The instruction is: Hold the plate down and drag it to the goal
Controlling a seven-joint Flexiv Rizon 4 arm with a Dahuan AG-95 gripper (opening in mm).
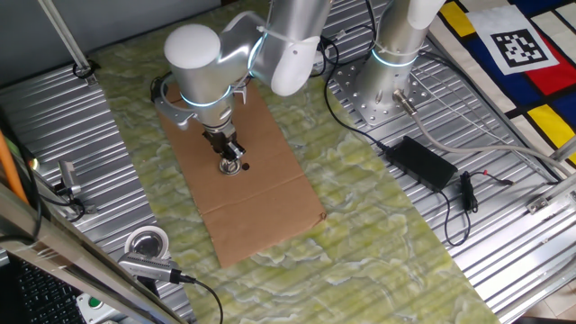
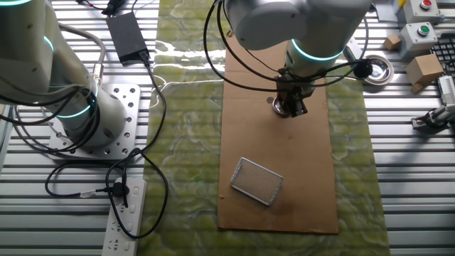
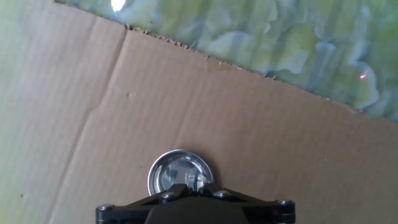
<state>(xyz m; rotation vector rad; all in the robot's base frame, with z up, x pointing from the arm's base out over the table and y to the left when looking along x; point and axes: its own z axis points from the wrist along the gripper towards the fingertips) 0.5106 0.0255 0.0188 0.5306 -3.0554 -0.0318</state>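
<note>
- Cardboard sheet (image 1: 261, 180) lay flat on a mottled green mat (image 1: 378, 234), which covered the middle of a ribbed metal table (image 1: 72, 135).
- Plate (image 3: 181, 173) — a small round shiny metal disc — sat on the cardboard, near the sheet's middle in one fixed view and toward its far end in the other fixed view.
- Gripper (image 1: 231, 163) stood upright over the plate, its tip down at the disc; in the hand view the dark gripper body covered the plate's near edge.
- How far apart the fingers stood could not be told: the fingertips were hidden in the hand view and too small in both fixed views. Nothing showed them clasping anything.
- Black dot (image 1: 245, 166) lay on the cardboard just beside the plate.
- Wire-mesh tray (image 2: 257, 180), rectangular and slightly tilted, rested on the cardboard well apart from the plate, toward the sheet's near end in the other fixed view.
- White tape roll (image 1: 146, 243) sat on the table off the mat's corner, near a grey handle-like tool (image 1: 144, 266).
- Black power brick (image 1: 420, 162) with its cable lay on the table beside the arm's round base (image 1: 382, 90).
- Boxes with red and green buttons (image 2: 416, 21) stood at the table's far corner in the other fixed view — well away from the cardboard.
</note>
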